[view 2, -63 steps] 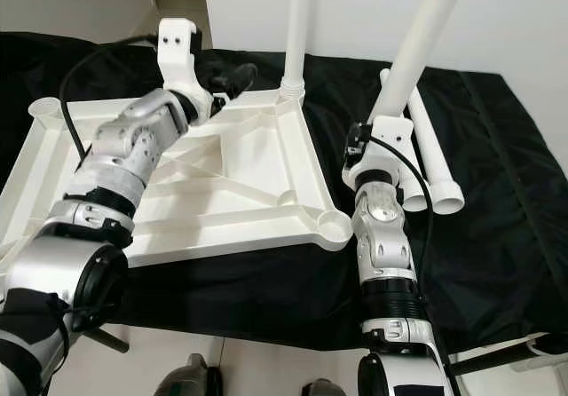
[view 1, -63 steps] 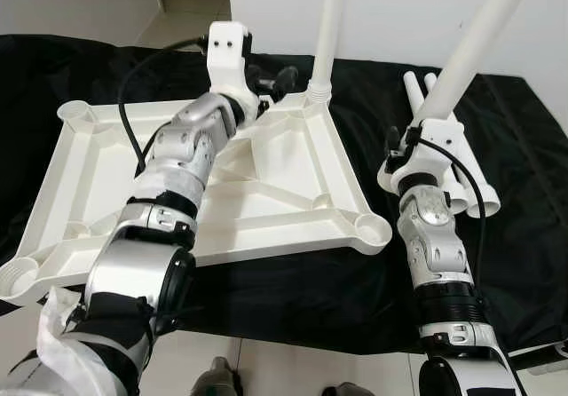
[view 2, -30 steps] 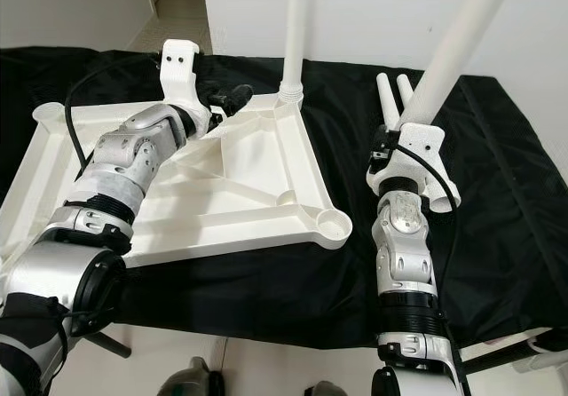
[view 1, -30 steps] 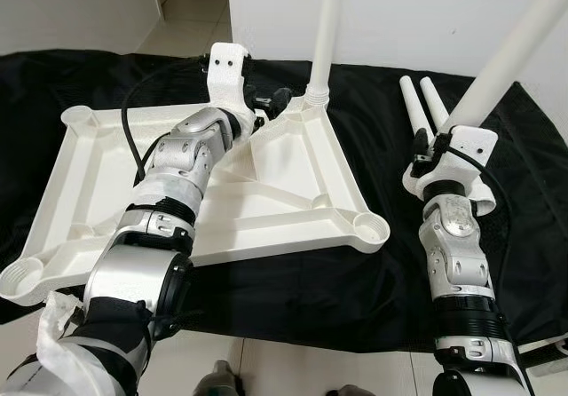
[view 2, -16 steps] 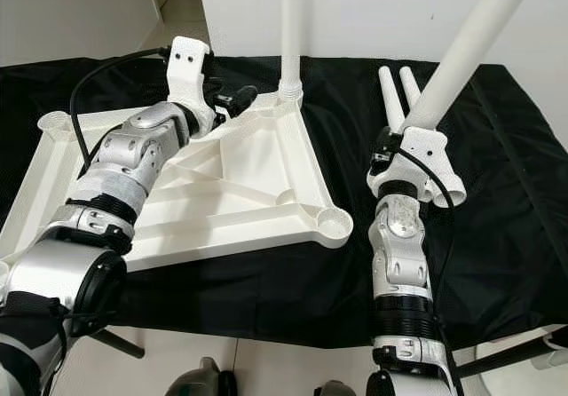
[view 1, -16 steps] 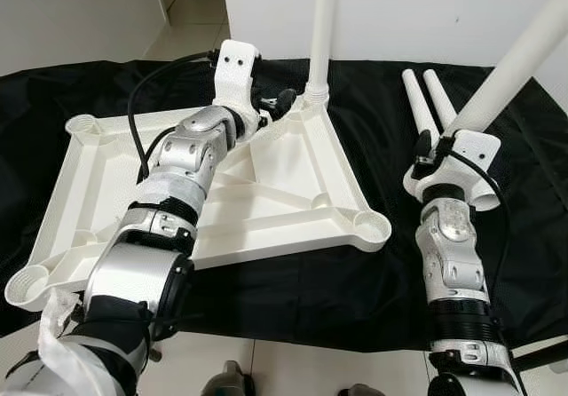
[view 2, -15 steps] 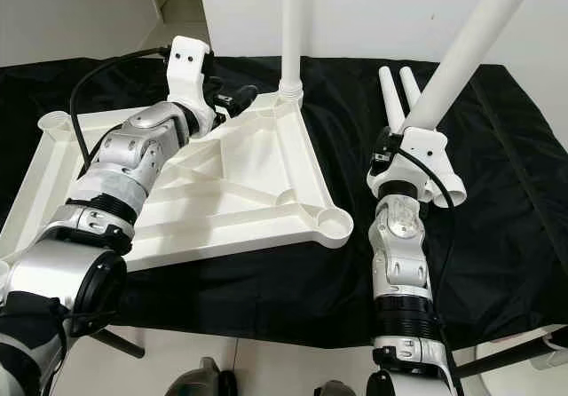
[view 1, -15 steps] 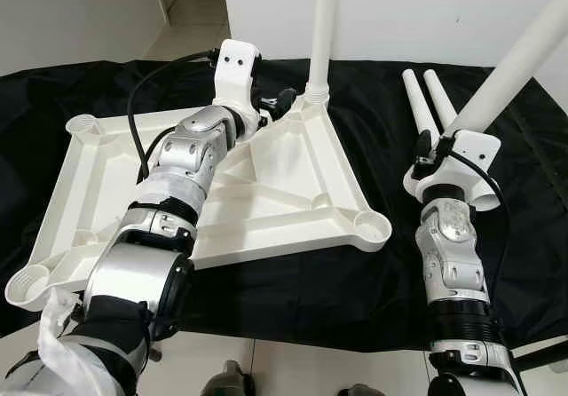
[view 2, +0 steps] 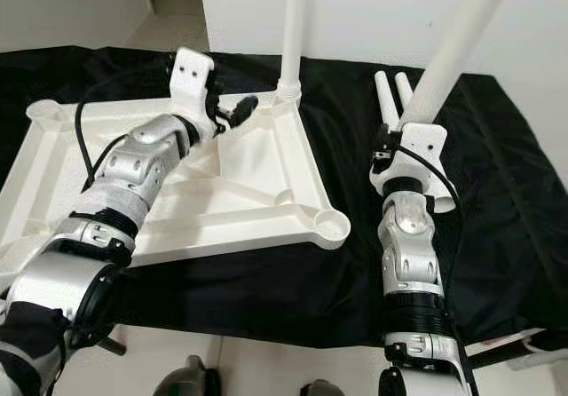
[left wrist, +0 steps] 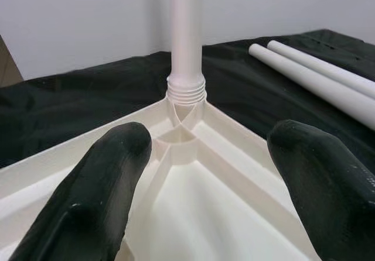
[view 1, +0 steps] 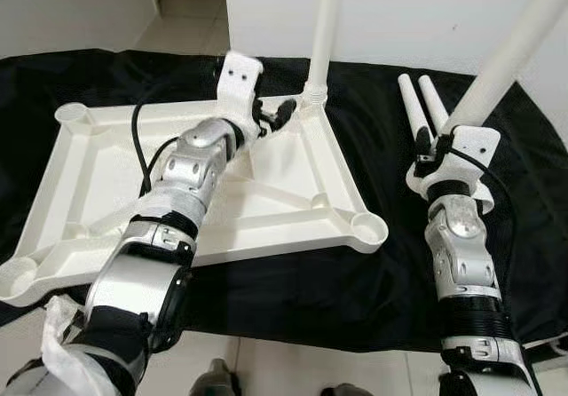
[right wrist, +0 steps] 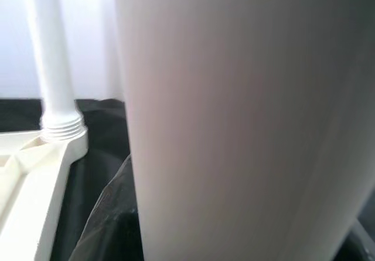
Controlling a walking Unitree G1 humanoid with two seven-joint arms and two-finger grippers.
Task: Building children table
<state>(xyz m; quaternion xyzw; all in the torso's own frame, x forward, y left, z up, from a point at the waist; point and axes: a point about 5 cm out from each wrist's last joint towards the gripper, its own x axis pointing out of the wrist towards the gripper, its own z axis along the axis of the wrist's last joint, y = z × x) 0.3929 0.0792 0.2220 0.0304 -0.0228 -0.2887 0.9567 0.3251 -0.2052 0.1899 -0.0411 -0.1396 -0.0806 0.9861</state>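
A white plastic tabletop lies upside down on a black cloth. One white leg stands upright, screwed into its far right corner socket. My left gripper hovers over the tabletop's rim just left of that socket. In the left wrist view its fingers are spread open with nothing between them, facing the leg's threaded base. My right gripper is shut on a second white leg, which slants up to the right off the cloth. Its wrist mount hides all but one of the fingers.
Two loose white legs lie side by side on the cloth behind my right wrist. The tabletop's other corner sockets stand bare. The black cloth ends near my feet, and a white wall rises at the back.
The head camera has shifted a little. My left gripper has edged nearer the standing leg's socket. My right gripper keeps its leg raised at much the same slant.
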